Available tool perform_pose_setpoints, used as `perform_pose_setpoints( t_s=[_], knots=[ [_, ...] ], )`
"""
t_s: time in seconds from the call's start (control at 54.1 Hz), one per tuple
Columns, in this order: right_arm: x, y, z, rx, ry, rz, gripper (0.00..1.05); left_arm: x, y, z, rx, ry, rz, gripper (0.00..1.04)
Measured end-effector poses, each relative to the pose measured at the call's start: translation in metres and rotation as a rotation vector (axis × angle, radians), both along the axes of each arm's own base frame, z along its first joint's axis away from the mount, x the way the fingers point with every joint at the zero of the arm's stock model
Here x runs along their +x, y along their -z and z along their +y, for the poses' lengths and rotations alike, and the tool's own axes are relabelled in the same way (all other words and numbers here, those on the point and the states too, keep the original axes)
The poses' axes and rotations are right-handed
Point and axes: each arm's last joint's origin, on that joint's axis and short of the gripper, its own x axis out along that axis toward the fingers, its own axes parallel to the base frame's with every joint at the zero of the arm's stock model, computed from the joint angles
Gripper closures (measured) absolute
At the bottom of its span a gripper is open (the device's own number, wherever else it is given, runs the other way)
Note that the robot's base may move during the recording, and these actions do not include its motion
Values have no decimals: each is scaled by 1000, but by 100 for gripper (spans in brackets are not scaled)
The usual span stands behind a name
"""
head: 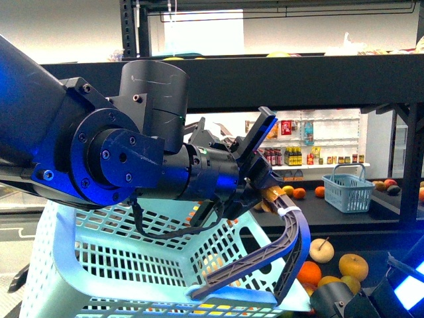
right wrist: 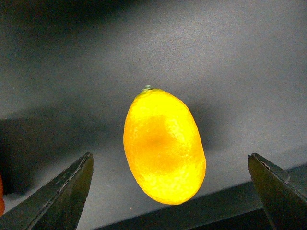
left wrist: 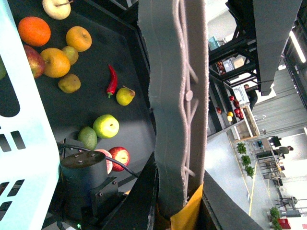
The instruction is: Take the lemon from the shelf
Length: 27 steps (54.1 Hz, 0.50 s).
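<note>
Grey plastic handle point(left wrist: 175, 96): my left gripper point(head: 264, 189) is clamping it, holding up the basket point(head: 132, 252). At the basket's four o'clock, my right gripper point(right wrist: 169, 155) is gaping wide, the lemon point(right wrist: 164, 146) lying untouched on the shelf point(right wrist: 240, 57) at its twelve o'clock. I'm judging this the approach; the next move is calling for advancing, then closing gently. Only the right wrist view is showing the lemon.

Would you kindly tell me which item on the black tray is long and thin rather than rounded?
The red chilli pepper, lying beside the small yellow-green fruit; everything else there is rounded fruit.
</note>
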Motion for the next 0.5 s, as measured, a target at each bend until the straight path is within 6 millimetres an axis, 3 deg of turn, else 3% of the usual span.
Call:
perform_pose_setpoints(
  t_s=[0.499],
  knots=[
    [9, 29, 8, -5, 11, 36, 8, 0, 0, 1, 4, -2, -5, 93]
  ],
)
